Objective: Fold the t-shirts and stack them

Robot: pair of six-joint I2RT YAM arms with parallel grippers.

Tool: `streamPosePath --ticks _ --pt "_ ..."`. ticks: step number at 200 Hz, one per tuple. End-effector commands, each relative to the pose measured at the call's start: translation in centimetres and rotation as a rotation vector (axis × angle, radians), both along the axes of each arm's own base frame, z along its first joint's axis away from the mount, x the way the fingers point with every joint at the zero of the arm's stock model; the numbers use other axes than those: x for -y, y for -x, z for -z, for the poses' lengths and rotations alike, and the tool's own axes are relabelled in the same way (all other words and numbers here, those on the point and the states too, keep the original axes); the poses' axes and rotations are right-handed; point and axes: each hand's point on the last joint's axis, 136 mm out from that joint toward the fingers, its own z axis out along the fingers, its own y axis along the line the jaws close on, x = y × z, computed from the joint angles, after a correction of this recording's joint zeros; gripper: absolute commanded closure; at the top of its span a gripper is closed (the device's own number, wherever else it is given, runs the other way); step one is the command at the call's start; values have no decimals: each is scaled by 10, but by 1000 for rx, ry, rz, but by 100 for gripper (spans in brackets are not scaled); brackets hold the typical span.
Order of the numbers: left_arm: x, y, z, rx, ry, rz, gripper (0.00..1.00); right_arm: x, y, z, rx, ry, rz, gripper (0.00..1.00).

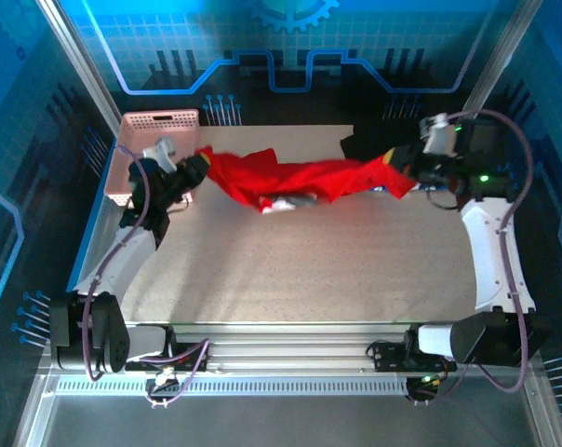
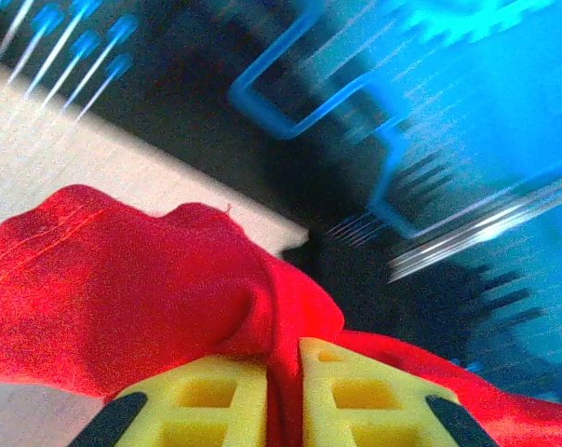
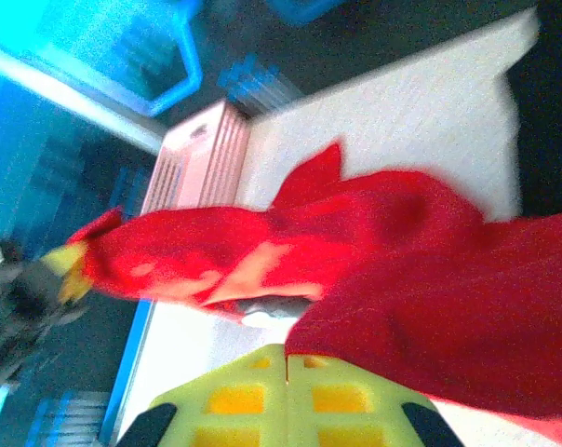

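Observation:
A bright red t-shirt (image 1: 300, 179) hangs stretched between my two grippers over the far part of the table. My left gripper (image 1: 199, 163) holds its left end beside the basket. In the left wrist view the red cloth (image 2: 151, 279) runs down between the yellow fingers, and that gripper (image 2: 283, 352) is partly open around it. My right gripper (image 1: 397, 163) holds the right end. In the right wrist view its jaws (image 3: 287, 352) are pressed together with the red shirt (image 3: 421, 270) caught at their tips. A dark folded shirt (image 1: 360, 142) lies at the back right.
A pink perforated basket (image 1: 155, 126) stands at the back left corner, close behind the left gripper, and it also appears in the right wrist view (image 3: 202, 158). The bare grey table mat (image 1: 300, 270) spreads toward the arm bases. Frame posts line both sides.

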Motion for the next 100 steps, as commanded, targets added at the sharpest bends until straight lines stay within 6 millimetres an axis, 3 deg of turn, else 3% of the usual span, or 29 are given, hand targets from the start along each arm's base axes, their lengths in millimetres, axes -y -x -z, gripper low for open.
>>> streamPosePath --ticks 1,20,42,54,100 --pt "-20 14 50 -114 -34 -105 86 -69 43 56 -148 83 -232 100" --pt "-23 28 80 -167 -28 -125 86 -91 65 104 -251 224 -292 100" --pt "-26 48 108 -224 -1 -159 86 -76 71 140 -307 317 -255 100" --pt "-28 59 123 -265 6 -178 86 -74 74 148 -333 318 -276 100" --pt "-36 90 157 -370 8 -234 86 -106 84 160 -336 346 -436 100"
